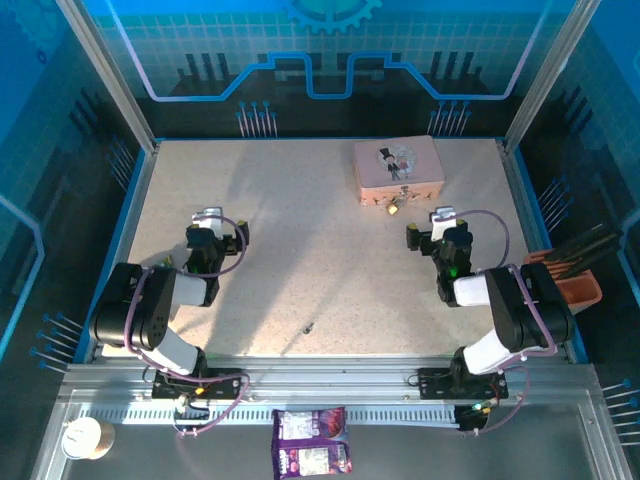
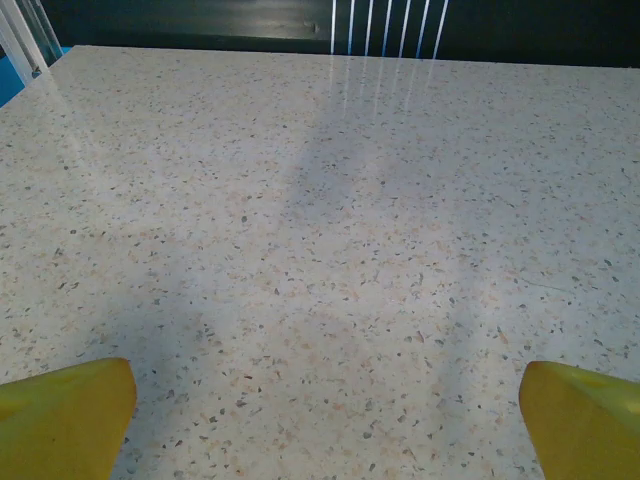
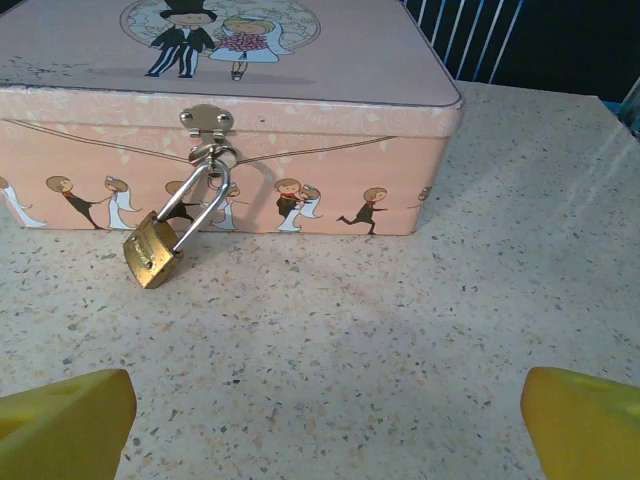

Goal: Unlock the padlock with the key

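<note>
The small brass padlock (image 3: 152,252) hangs by its silver shackle from the hasp of the pink tin (image 3: 330,70) and rests tilted on the table against the tin's front wall; from above, the padlock (image 1: 394,207) sits at the tin's (image 1: 398,168) near side. My right gripper (image 3: 328,420) is open, a short way in front of the tin and to the right of the padlock, with nothing between its fingers. From above, the right gripper (image 1: 441,214) is in front of the tin's right part. The key (image 1: 308,327) is a dark sliver lying on the table at centre front. My left gripper (image 2: 328,420) (image 1: 207,214) is open over bare table.
An orange-brown holder (image 1: 575,282) with dark tools stands off the table's right edge. A paper cup (image 1: 82,437) and a snack packet (image 1: 311,441) lie on the near ledge below the arm bases. Raised blue rims (image 1: 135,200) border the table.
</note>
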Tool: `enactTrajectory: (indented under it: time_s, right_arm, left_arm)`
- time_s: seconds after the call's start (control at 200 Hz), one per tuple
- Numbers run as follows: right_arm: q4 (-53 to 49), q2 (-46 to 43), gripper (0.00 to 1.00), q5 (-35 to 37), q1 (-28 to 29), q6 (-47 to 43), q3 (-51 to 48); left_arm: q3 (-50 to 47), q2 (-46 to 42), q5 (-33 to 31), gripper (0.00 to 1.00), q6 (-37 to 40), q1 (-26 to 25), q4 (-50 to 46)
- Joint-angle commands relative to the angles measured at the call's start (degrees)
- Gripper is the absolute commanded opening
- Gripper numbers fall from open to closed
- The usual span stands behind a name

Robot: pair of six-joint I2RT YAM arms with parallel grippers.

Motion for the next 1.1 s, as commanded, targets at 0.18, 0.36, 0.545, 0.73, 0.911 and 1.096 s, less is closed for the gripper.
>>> enactTrajectory:
  time_s: [0.18, 0.36, 0.545, 0.73, 0.911, 1.096]
  right_arm:
    - [-0.2, 0.0, 1.0, -2.0, -0.8, -0.1, 1.6]
    - [-0.3, 0.0, 0.99, -2.4, -1.1, 0.0, 1.6]
    - [-0.3, 0.0, 1.0, -2.4, -1.1, -0.1, 1.5]
    - [-0.3, 0.0, 1.0, -2.3, -1.0, -0.1, 1.6]
    - [-0.2, -0.1, 1.0, -2.7, -1.3, 0.3, 1.6]
    - [-0.2, -0.1, 1.0, -3.0, -1.5, 0.3, 1.5]
  left_arm:
    - [1.2, -0.2, 1.0, 0.99, -0.5, 0.5, 0.0]
    - [1.2, -0.2, 1.0, 0.99, -0.4, 0.5, 0.0]
    - [1.1, -0.2, 1.0, 0.99, -0.4, 0.5, 0.0]
    - [1.1, -0.2, 1.0, 0.99, -0.5, 0.5, 0.0]
    - [1.1, -0.2, 1.1, 0.99, -0.4, 0.5, 0.1]
    - [1.1, -0.2, 1.0, 0.99, -0.4, 0.5, 0.1]
